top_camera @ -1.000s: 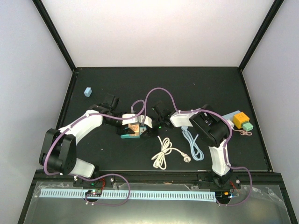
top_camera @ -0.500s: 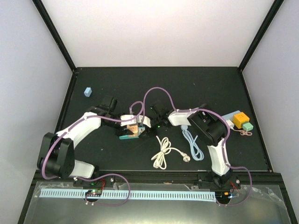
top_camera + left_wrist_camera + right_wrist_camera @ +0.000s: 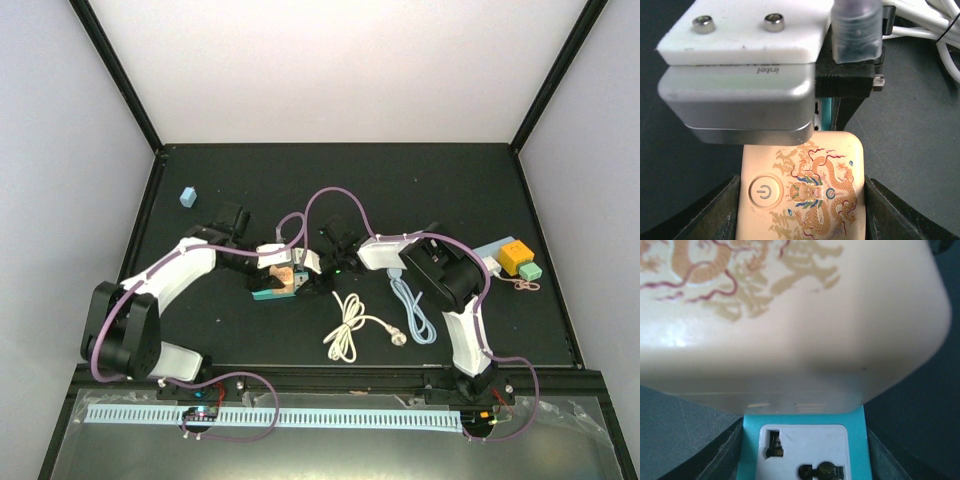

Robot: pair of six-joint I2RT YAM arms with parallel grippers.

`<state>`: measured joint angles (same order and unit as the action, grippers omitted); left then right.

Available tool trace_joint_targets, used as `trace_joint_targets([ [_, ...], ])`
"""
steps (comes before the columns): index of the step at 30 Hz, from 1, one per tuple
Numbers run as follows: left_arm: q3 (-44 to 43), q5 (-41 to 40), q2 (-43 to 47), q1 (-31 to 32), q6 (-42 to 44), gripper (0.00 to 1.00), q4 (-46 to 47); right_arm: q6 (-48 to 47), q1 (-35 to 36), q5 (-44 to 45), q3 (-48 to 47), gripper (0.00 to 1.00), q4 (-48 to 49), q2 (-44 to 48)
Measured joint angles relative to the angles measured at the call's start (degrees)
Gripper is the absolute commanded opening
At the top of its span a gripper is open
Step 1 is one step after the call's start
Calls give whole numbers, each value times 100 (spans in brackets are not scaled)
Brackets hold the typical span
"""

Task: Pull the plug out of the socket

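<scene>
The plug (image 3: 805, 195) is a peach block printed with a dragon and a power button. My left gripper (image 3: 802, 210) is shut on it, with dark fingers (image 3: 715, 215) pressed to both its sides. The socket (image 3: 805, 440) is a teal block with a white face. My right gripper (image 3: 802, 460) is shut on its two sides. The plug (image 3: 790, 315) sits over the socket's far end, and I cannot tell whether the two are still joined. In the top view, plug (image 3: 288, 277) and socket (image 3: 266, 293) lie mid-table where left gripper (image 3: 287, 276) and right gripper (image 3: 313, 280) meet.
A coiled white cable (image 3: 346, 326) and a light blue cable (image 3: 412, 306) lie just in front of the right arm. An orange block (image 3: 515, 257), a green block (image 3: 530, 271) and a thin pinkish cord sit at the right edge. A small blue cube (image 3: 187, 196) stands far left.
Both grippers, with plug and socket between them, have drifted slightly to the left. The grips look unchanged.
</scene>
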<state>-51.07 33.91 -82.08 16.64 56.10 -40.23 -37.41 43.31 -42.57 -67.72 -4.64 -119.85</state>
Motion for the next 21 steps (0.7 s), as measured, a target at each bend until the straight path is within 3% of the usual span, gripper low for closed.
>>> trace_joint_targets([
  [7,-72,44,-26,-37,144,13,-131,22,0,-28,-24,1,-15,-17],
  [16,776,-85,962,-68,354,13,358,13,79,-160,-142,1,-28,-122],
  [21,811,-114,1001,-68,208,13,385,0,87,-162,-157,1,-35,-129],
])
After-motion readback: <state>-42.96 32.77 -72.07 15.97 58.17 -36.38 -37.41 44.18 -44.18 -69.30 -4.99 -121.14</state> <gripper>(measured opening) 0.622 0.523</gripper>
